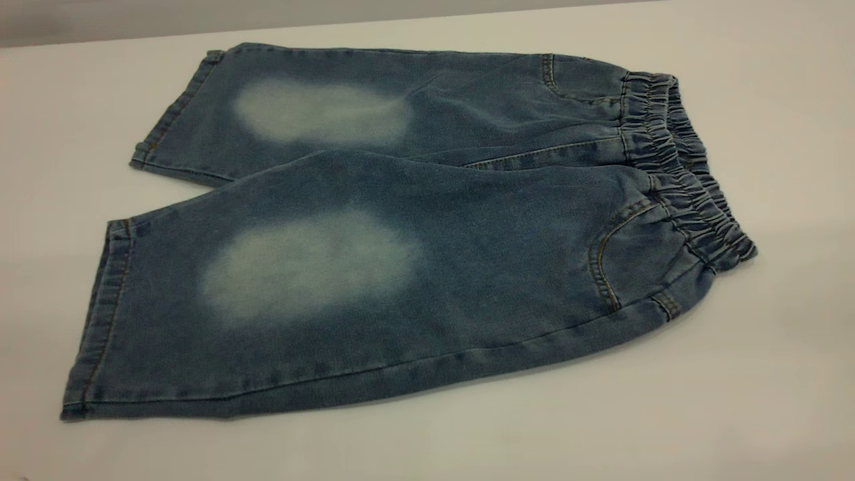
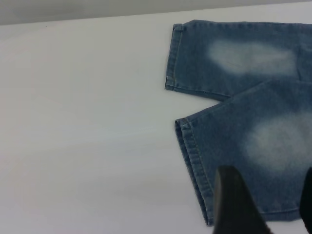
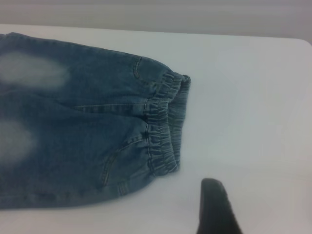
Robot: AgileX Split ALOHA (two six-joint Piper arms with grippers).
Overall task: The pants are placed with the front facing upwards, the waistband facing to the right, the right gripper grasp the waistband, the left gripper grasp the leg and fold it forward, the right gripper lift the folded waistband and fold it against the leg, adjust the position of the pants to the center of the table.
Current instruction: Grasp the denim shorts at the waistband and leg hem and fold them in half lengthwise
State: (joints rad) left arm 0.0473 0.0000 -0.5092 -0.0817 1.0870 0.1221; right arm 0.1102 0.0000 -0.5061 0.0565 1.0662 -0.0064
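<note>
1. Pants (image 1: 427,220): spread flat, front up, on the table (image 1: 768,374)
2. Waistband (image 1: 688,174): at the pants' right end
3. Left gripper (image 2: 265,204): over the near leg's hem, fingers apart, holding nothing
4. Right gripper (image 3: 217,207): just beyond the waistband; jaw state cannot be told

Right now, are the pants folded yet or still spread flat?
Spread flat. The pants lie unfolded on the table, both legs side by side, waistband at the right.
</note>
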